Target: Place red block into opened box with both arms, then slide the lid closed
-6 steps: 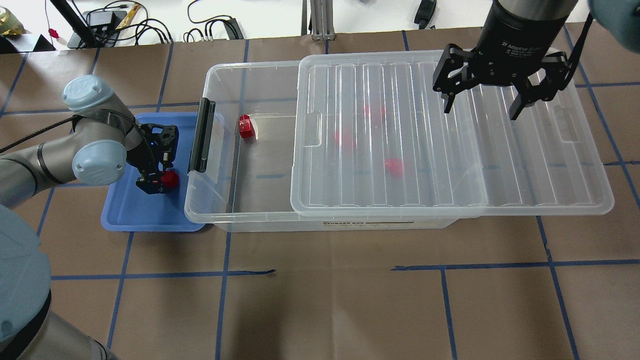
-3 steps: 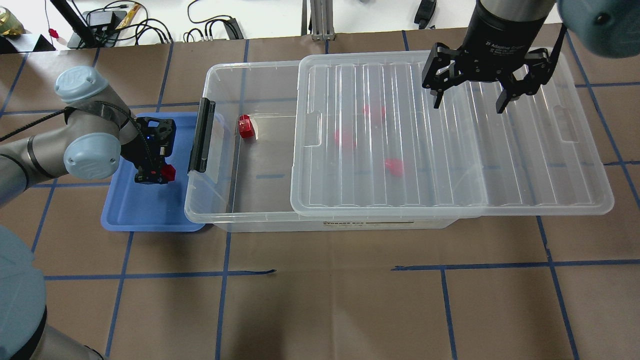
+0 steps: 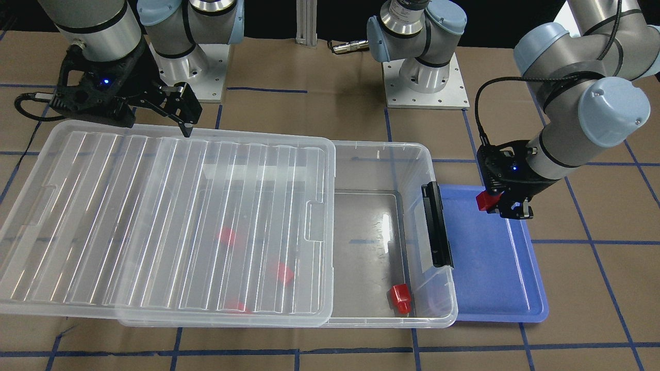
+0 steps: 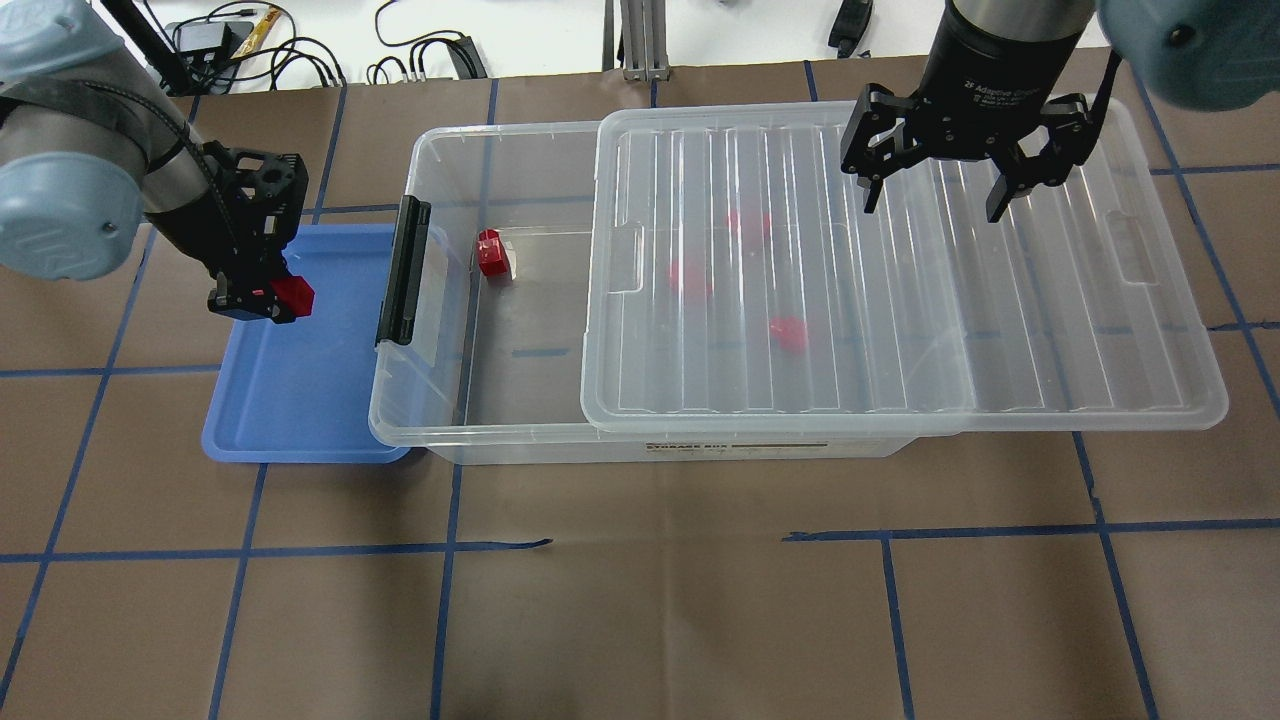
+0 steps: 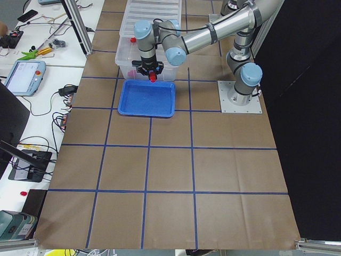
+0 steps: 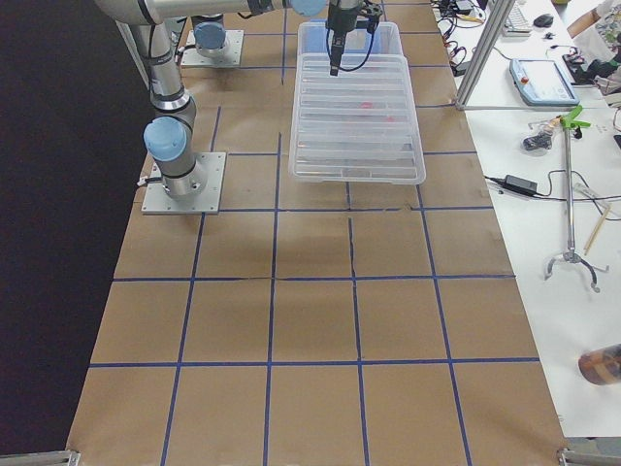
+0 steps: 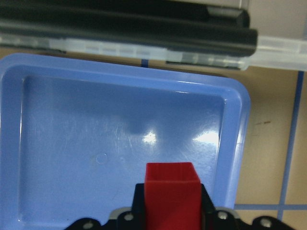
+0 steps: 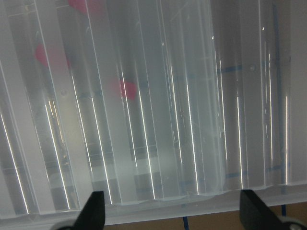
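Observation:
My left gripper (image 4: 262, 298) is shut on a red block (image 4: 294, 293) and holds it above the blue tray (image 4: 300, 400). The left wrist view shows this block (image 7: 171, 191) between the jaws. The clear box (image 4: 440, 150) lies to the right of the tray, and its black latch bar (image 4: 403, 270) faces the tray. The ridged lid (image 4: 1000, 330) covers the box's right part and overhangs its right end, so the left part is uncovered. Another red block (image 4: 491, 252) lies in that uncovered part. Three more show blurred under the lid. My right gripper (image 4: 933, 205) hangs open above the lid's far edge.
The blue tray (image 3: 490, 268) below the held block has nothing in it. Cables and small gear lie past the table's far edge (image 4: 300, 50). Both arm bases (image 3: 423, 77) are bolted on the robot's side of the table. Brown paper with blue tape lines covers the table.
My left gripper has risen from the blue tray with the red block in it. My right gripper has shifted a little to the left and farther back over the lid.

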Robot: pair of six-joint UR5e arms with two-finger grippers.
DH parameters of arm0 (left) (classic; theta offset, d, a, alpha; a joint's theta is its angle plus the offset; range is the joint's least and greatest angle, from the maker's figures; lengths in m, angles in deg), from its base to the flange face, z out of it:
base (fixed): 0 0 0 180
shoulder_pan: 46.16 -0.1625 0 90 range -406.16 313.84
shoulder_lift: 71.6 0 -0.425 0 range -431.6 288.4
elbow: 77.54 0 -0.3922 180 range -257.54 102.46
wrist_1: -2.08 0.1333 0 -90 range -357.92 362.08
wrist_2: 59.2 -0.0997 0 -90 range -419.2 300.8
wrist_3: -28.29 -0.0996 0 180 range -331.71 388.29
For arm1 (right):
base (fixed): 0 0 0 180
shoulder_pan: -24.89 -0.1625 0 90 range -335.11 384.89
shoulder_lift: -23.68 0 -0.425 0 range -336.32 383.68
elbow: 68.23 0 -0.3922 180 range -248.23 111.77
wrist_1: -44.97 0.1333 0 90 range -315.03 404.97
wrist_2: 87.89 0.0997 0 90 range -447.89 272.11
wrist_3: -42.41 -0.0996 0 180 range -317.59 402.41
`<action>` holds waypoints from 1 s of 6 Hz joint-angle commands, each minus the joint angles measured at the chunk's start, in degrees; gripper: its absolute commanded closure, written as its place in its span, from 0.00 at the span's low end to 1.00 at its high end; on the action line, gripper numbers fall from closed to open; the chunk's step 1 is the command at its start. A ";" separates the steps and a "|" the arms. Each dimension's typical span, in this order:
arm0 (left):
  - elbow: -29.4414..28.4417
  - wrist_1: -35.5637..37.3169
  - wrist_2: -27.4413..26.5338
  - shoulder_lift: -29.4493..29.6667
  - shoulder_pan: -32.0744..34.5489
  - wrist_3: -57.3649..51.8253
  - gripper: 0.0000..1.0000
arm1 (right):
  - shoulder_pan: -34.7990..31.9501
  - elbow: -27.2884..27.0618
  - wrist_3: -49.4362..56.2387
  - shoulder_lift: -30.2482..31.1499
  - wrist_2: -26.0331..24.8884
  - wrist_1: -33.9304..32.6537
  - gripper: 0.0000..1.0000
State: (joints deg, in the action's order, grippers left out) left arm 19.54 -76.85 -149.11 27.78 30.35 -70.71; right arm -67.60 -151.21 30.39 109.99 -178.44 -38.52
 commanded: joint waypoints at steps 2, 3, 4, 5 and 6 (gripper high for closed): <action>-3.47 -1.85 0.35 0.36 13.78 15.11 0.99 | 0.03 0.01 -0.02 -0.09 0.03 -0.01 0.00; -5.48 -1.67 0.44 3.42 16.36 18.03 0.99 | 0.11 0.10 -0.11 -0.09 0.11 -0.01 0.00; -5.67 1.38 2.01 5.97 17.52 18.49 0.99 | 0.20 0.01 -0.02 -0.09 0.11 -0.01 0.00; -3.41 7.50 2.11 8.43 19.19 18.58 0.99 | 0.20 0.01 -0.02 -0.09 0.11 -0.01 0.00; -1.74 13.13 1.94 12.64 19.81 18.23 0.99 | 0.20 -0.08 -0.02 -0.18 0.11 -0.10 0.00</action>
State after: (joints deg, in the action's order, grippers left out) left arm 16.22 -69.06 -147.19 36.81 49.24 -52.37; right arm -67.41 -151.22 30.36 109.87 -178.33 -38.55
